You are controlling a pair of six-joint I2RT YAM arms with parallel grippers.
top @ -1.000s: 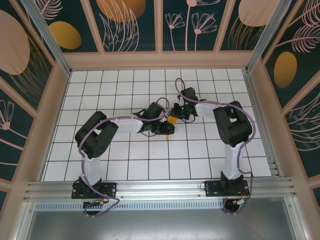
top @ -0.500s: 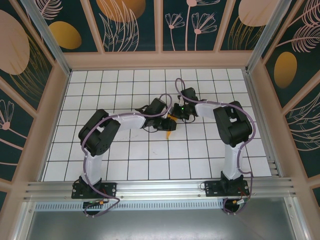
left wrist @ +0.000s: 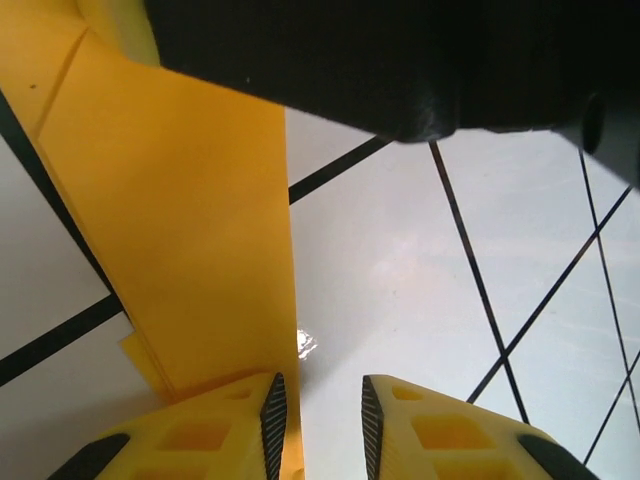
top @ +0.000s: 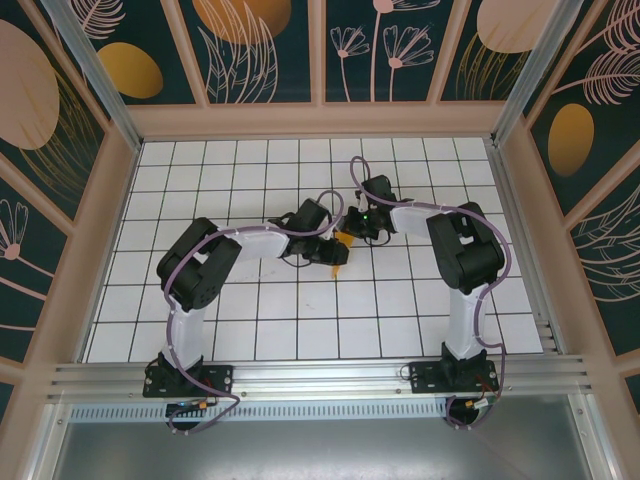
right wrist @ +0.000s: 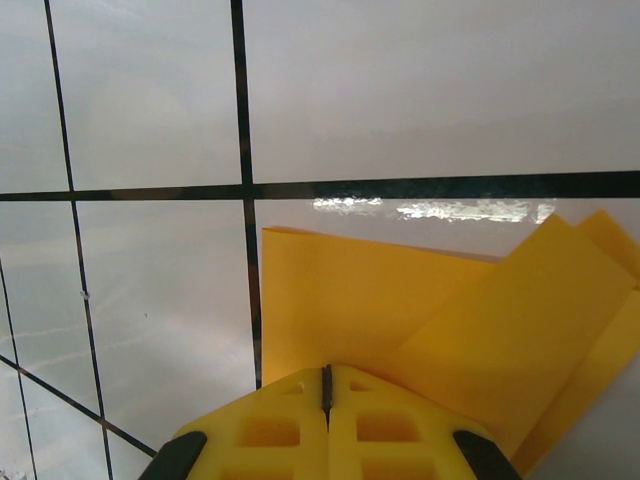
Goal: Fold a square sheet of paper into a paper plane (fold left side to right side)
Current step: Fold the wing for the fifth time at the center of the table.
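Left gripper (left wrist: 322,402): jaws narrowly apart, bare table (right wrist: 450,90) between them. Over the last second it has edged toward the far edge, nearer the right gripper (right wrist: 327,385), and its gap has barely narrowed. Probably running along a crease; the fold is not finished. Right gripper: fully closed, tips down on the square sheet of paper (right wrist: 400,290), likely pinning it. The sheet lies folded near the table's centre, its long edge passing under the left gripper's left finger.

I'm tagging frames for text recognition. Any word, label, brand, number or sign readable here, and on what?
None readable. The yellow paper is blank, the tiled table bears only grid lines, the wall print only plants and ovals; no lettering can be made out on the arms.
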